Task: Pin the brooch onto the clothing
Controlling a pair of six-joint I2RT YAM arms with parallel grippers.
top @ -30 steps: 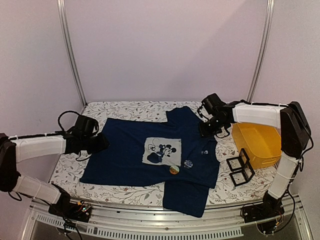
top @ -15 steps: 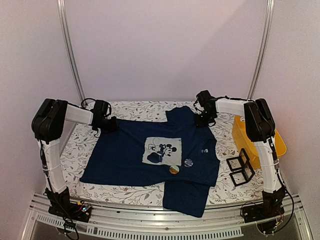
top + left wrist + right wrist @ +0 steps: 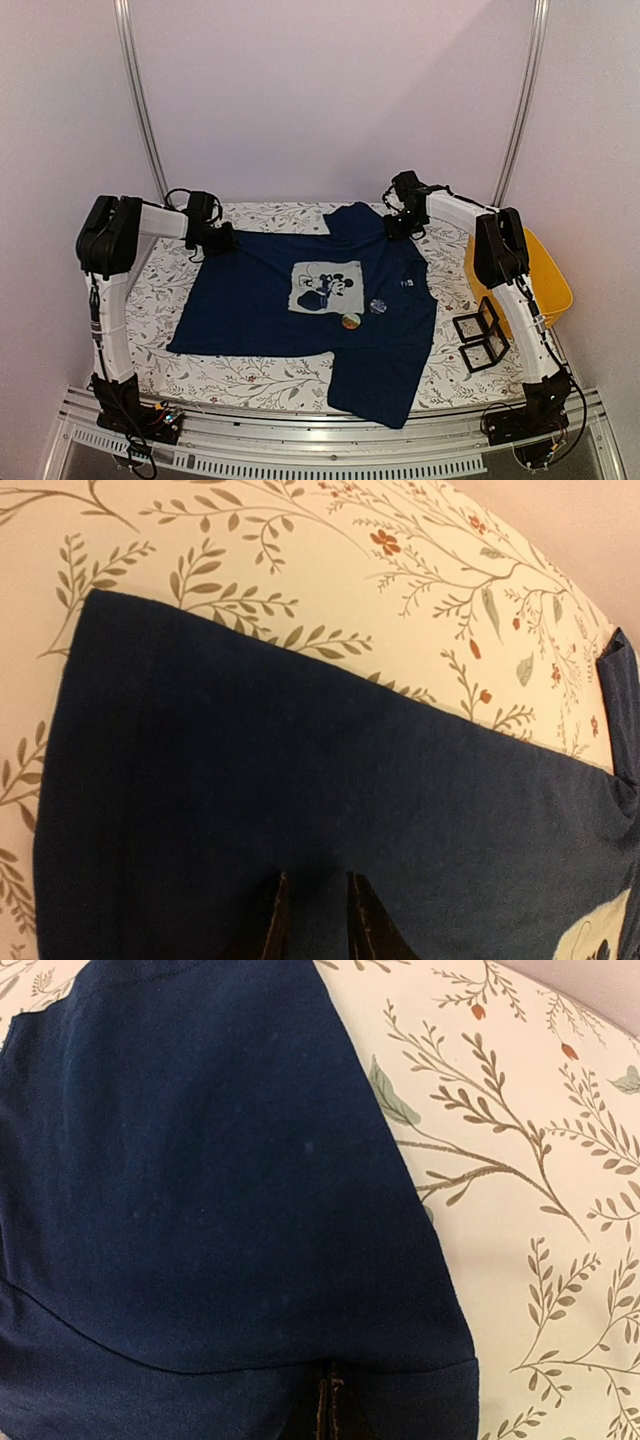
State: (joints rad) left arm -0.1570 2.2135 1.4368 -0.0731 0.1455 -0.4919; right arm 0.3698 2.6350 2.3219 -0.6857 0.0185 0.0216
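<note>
Here the navy blue short-sleeved T-shirt [image 3: 250, 300] with its pale mouse print lies on the floral-patterned tablecloth [image 3: 150, 292]. The left gripper [image 3: 218, 240] is part open near its far left corner; the right gripper [image 3: 395, 222] is closed at the far sleeve's shoulder seam. A round orange brooch [image 3: 350, 320] and a round pale brooch [image 3: 377, 306] rest just below the print.

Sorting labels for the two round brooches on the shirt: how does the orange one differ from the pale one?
Colour: the orange brooch is yellow-orange; the pale brooch looks silvery-blue. Place: the orange brooch lies just below the right corner of the print, the pale brooch farther right and farther back. Both are small, round and rest on the navy T-shirt.
</note>
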